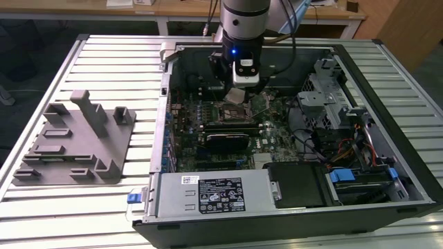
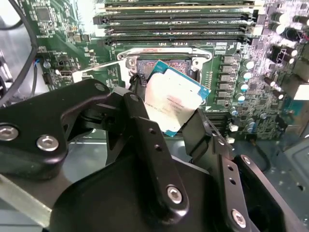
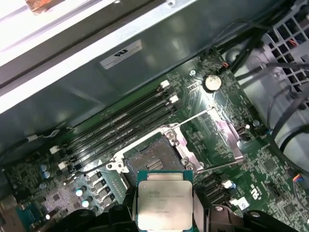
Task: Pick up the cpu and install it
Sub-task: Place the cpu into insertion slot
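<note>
My gripper hangs inside the open computer case, shut on the cpu, a flat silver-white square chip. In the second wrist view the cpu sits tilted between the black fingers, just above the open socket. The first wrist view has the cpu held a little short of the socket, whose metal load plate is swung open with its lever raised. The socket lies directly under the gripper in the exterior view.
The motherboard carries memory slots beside the socket. A labelled grey metal box and drive bays fill the case's near and exterior view's right sides. A grey fixture stands on the slatted table.
</note>
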`<state>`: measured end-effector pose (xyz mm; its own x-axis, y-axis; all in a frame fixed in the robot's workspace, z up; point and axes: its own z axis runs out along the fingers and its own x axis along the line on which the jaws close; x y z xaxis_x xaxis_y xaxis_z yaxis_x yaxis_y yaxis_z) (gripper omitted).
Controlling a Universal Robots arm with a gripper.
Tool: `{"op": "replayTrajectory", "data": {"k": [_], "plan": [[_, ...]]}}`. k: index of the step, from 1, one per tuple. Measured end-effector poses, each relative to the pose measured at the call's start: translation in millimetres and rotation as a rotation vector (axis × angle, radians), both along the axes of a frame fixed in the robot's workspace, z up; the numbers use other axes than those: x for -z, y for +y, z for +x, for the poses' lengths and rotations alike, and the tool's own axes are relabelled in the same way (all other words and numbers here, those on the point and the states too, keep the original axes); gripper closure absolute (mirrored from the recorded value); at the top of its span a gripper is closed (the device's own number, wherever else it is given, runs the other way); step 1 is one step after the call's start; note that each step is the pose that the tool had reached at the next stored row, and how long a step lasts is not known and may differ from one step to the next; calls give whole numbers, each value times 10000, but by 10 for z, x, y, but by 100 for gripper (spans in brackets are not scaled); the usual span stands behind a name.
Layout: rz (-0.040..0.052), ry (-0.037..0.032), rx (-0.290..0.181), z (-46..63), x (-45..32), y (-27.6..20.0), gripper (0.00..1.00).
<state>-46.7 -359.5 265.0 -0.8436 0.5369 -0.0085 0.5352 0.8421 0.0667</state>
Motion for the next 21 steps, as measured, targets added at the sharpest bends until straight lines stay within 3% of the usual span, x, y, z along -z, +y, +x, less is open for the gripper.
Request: {"op": "replayTrajectory", "data": {"k": [21], "plan": [[0, 0, 2703, 0, 3, 0, 46]]}}
